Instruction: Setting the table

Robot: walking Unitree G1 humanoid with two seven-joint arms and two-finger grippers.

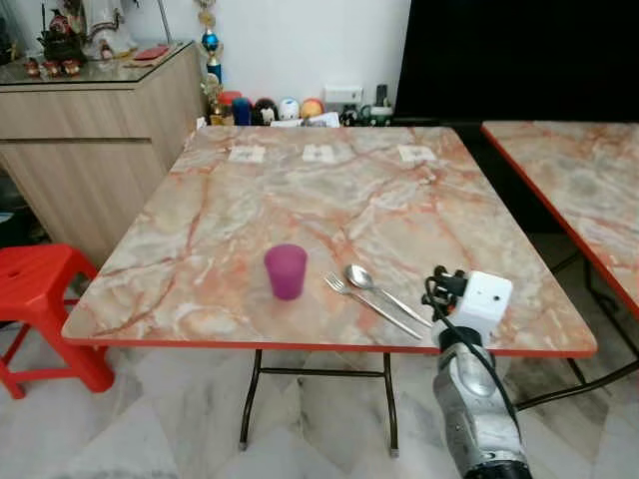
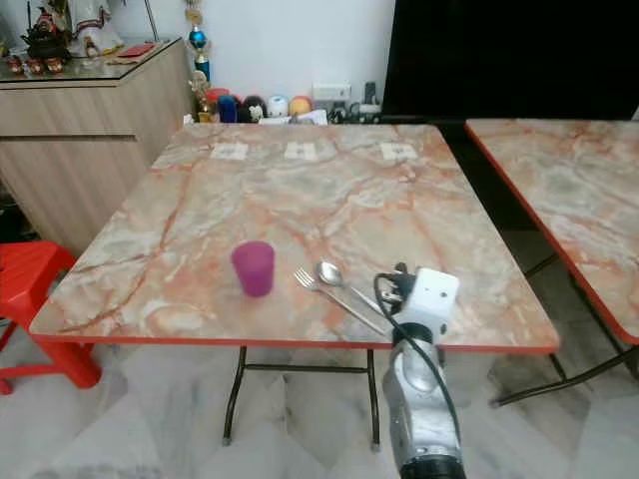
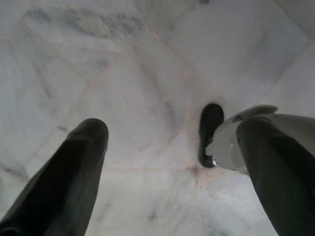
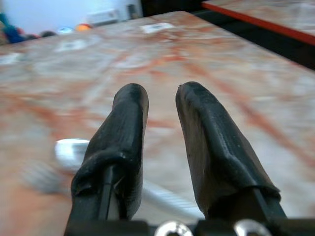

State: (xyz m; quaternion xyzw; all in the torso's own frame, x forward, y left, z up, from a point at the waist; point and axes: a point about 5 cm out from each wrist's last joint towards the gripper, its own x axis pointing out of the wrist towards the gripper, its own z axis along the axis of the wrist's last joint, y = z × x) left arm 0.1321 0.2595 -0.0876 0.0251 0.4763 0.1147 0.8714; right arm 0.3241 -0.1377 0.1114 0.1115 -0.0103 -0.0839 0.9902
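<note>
A purple plastic cup [image 1: 286, 270] stands upright near the front edge of the marble-patterned table [image 1: 300, 190]. To its right a metal fork [image 1: 369, 304] and spoon [image 1: 384, 290] lie side by side, slanted, handles toward the front right. My right arm with its white wrist housing [image 1: 479, 301] hangs over the table's front right edge, just right of the cutlery handles. In the right wrist view my right gripper [image 4: 162, 91] is open and holds nothing; the blurred spoon [image 4: 69, 150] lies beyond its fingers. My left gripper [image 3: 172, 132] hangs open over the floor.
A red stool [image 1: 45, 299] stands left of the table. A wooden sideboard [image 1: 90, 150] is at the back left. A second marble table [image 1: 589, 190] stands to the right across a narrow gap. Small items line the far wall. Three paper labels lie along the table's far edge.
</note>
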